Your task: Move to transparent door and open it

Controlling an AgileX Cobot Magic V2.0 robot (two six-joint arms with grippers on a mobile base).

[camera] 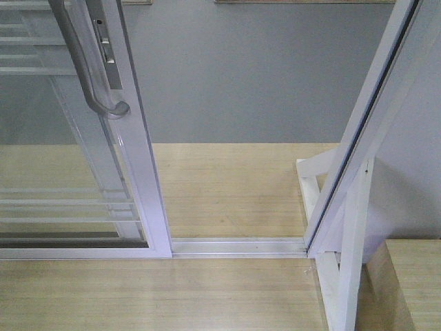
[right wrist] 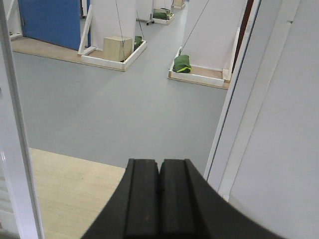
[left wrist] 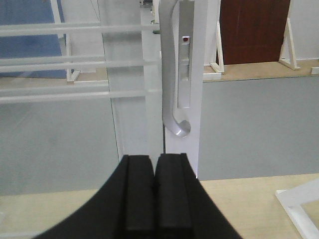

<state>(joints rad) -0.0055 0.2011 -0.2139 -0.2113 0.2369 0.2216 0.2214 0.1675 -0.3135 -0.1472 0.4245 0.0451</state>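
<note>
The transparent door [camera: 141, 158] is a glass panel in a white frame with thin horizontal bars, standing at the left of the front view. It is slid left, leaving a gap to the white jamb [camera: 358, 138]. Its curved grey handle [camera: 86, 62] and small lock plate [camera: 105, 45] show at the top left. In the left wrist view the handle [left wrist: 172, 74] hangs straight ahead, just above my left gripper [left wrist: 155, 158], which is shut on nothing. My right gripper [right wrist: 159, 162] is shut and empty, facing the open gap.
A metal floor track [camera: 238, 246] runs across the threshold on the wooden floor [camera: 227, 186]. White support braces [camera: 344, 262] stand at the right jamb. Beyond lies grey floor [right wrist: 114, 109], with a green bag [right wrist: 182, 63], a wooden box [right wrist: 117, 48] and a blue panel [right wrist: 50, 20].
</note>
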